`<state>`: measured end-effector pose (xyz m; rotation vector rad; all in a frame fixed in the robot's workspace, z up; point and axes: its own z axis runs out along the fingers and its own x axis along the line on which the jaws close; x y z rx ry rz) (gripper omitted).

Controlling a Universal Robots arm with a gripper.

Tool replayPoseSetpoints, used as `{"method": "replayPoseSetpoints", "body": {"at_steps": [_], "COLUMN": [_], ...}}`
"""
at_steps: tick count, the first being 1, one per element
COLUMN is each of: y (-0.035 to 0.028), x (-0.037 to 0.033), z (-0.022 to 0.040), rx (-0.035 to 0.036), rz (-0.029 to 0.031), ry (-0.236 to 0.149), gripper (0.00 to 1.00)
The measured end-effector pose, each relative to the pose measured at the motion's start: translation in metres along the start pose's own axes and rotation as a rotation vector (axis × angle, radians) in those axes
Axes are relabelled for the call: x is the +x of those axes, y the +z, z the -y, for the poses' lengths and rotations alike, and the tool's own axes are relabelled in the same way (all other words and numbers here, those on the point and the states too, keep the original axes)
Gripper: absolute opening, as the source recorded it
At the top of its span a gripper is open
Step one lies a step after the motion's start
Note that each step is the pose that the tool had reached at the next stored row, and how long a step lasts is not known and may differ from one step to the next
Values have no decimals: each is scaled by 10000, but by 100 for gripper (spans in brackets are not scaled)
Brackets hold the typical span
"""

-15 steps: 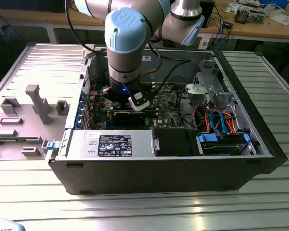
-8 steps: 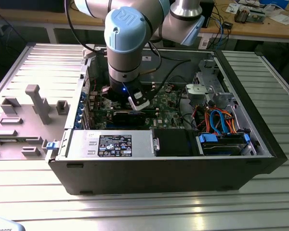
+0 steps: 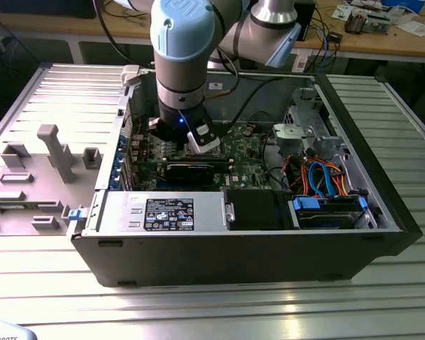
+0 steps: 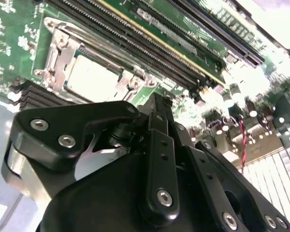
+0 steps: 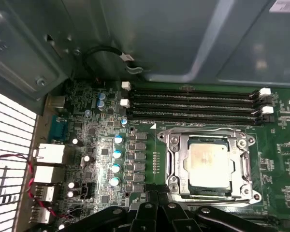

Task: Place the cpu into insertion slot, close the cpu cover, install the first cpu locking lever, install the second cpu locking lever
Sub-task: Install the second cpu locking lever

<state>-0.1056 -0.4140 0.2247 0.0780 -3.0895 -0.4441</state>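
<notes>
The cpu point(image 5: 209, 165) shows its silvery top inside the insertion slot point(image 5: 208, 192) on the green board. The cpu cover point(image 5: 176, 159) lies down flat around it as a metal frame. Thin wire levers point(image 5: 203, 130) run along the frame's edges; I cannot tell whether they are latched. In the second wrist view the cpu point(image 4: 89, 77) and the cpu cover point(image 4: 55, 48) lie just beyond my gripper point(image 4: 157, 104). My gripper point(image 5: 157, 199) hangs shut and holds nothing, a little off the slot's edge. In the exterior view my gripper point(image 3: 202, 142) hovers low over the board inside the open computer case.
Several long memory slots point(image 5: 193, 104) run beside the socket. A long black expansion card point(image 3: 191, 172) lies in front of the gripper. Case walls point(image 3: 354, 113), a drive cage with orange and blue cables point(image 3: 322, 177) and the power supply point(image 3: 163, 211) hem in the board.
</notes>
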Motion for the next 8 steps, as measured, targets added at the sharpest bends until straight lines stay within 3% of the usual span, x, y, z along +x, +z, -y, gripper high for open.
{"method": "replayPoseSetpoints", "body": {"at_steps": [8], "y": [-4], "x": [0], "z": [-2], "rx": [-4], "rz": [1], "ry": [0], "gripper": [11]}}
